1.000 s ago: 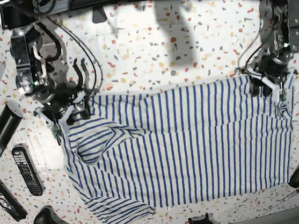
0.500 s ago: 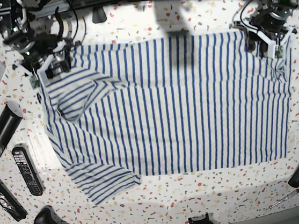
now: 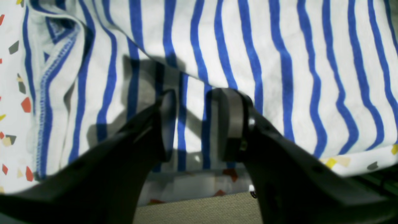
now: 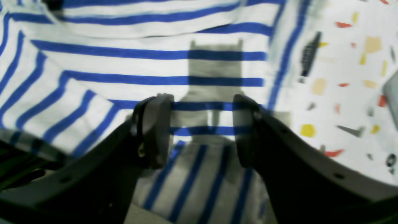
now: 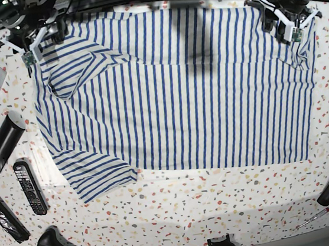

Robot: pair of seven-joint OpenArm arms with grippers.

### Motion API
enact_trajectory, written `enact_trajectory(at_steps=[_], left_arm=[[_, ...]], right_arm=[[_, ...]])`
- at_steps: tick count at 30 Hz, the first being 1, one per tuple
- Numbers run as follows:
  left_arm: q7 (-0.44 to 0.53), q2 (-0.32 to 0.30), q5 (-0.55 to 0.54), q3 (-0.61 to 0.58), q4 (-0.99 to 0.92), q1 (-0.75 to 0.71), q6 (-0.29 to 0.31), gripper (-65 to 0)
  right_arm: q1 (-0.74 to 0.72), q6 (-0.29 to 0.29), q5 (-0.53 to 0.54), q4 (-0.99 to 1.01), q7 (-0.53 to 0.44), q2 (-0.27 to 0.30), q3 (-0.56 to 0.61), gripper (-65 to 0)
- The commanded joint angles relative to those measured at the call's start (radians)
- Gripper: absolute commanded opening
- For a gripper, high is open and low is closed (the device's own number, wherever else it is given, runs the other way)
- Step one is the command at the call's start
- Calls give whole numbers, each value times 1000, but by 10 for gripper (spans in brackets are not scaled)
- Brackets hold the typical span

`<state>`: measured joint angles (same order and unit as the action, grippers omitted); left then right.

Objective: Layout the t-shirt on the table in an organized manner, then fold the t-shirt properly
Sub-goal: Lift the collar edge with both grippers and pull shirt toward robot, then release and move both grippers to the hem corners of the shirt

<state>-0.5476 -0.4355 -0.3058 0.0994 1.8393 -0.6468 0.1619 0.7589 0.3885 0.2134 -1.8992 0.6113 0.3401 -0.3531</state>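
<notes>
Shirt [image 5: 179, 91] lies spread across the surface [image 5: 222, 211], left tool [image 5: 288, 18] and right tool [image 5: 40, 45] each part open above a far corner, so I'd grip and pull evenly to flatten the folded-over sleeve.

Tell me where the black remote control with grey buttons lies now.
In the base view, the black remote control lies on the speckled table at the left edge, left of the striped t-shirt.

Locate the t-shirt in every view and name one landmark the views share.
Base: the t-shirt spreads across the table's far half.
Left wrist: fills the frame behind the left hand.
Right wrist: fills the left and centre behind the right hand.
Shared landmark: its blue stripes over speckled tabletop.
</notes>
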Motion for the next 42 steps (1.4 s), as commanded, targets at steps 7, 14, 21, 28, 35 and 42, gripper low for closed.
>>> enact_trajectory(at_steps=[7,14,21,28,35,42], left_arm=[[21,-11,10,5,76,-1,2,-439],[15,-15,182,5,236,24,-66,-439],[-75,-68,143,5,192,293,-56,-439],[-108,-78,-19,5,-77,689,63,-439],[-232,-77,-251,5,-528,1054,227,-378],[-190,-77,-290,5,-1114,1377,330,-368]], right_arm=[[1,0,4,-26,-37,9,-49,-340],[0,0,4,-124,-39,9,-53,-340],[-7,0,4,-251,-49,9,-53,-340],[-84,0,4,-259,-3,6,-53,-340],[-150,0,48,-259,62,6,-53,-340],[-209,1,132,-259,194,6,-53,-340]])
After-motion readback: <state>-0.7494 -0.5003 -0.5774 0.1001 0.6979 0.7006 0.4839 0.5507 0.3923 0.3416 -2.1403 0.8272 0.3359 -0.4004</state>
